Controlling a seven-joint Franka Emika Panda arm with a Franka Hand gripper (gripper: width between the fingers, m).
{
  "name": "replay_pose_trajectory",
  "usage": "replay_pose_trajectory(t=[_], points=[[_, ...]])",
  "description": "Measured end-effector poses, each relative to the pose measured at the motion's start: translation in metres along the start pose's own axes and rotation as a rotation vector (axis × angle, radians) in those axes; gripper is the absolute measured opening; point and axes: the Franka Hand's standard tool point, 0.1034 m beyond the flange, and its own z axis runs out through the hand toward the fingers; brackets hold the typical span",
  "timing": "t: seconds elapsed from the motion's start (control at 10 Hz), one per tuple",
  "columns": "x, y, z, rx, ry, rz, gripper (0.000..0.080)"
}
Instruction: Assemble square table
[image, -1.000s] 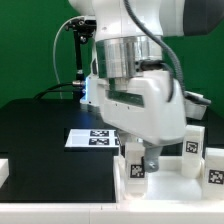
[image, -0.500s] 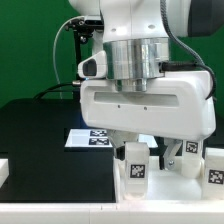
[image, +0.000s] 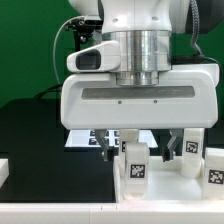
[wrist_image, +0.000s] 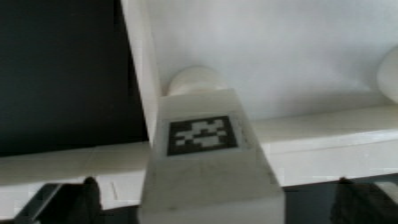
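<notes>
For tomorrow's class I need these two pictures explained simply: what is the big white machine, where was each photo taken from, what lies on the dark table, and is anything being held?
The big white machine is a robot arm; its hand is a two-finger gripper. One picture comes from a camera standing off the arm, looking at the scene. The other comes from a camera on the robot's wrist, looking down between the fingers, whose dark tips show at that picture's edge.

On the black table lies a flat white marker board printed with black-and-white tags. Nearer the camera stand short chunky white plastic legs, each carrying a tag; they appear to rest on a white slab, probably the square tabletop.

Nothing is held. The fingers stand wide open on either side of one leg, apart from it.
</notes>
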Motion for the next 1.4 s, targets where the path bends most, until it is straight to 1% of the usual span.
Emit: replay_pose_trajectory(t=[0.1,0.2,0.3,0.4,0.5,0.7,0.8,0.9,1.1,1.2,1.4], points=[[0.000,0.000,0.000,0.000,-0.001,0.025,0.0522],[0.000,0.000,0.001,0.000,-0.001,0.024,0.0522],[-0.001,-0.001,0.001,0.003,-0.001,0.074,0.0383],[0.000,0.002,0.001,0.001,0.000,0.170,0.0288],[-0.001,0.003,0.001,0.000,-0.001,0.250,0.0288],[-0.001,0.004,0.001,-0.009,-0.001,0.527,0.0287],[-0.002,0.005,0.002,-0.003,-0.007,0.688,0.0287],[-0.002,0.006,0.003,0.008,-0.011,0.846,0.0287],[-0.003,0.008,0.003,0.038,-0.029,1.196,0.0287],[-0.003,0.010,0.003,0.059,-0.042,1.312,0.0287],[-0.004,0.010,0.003,0.058,-0.047,1.384,0.0287]])
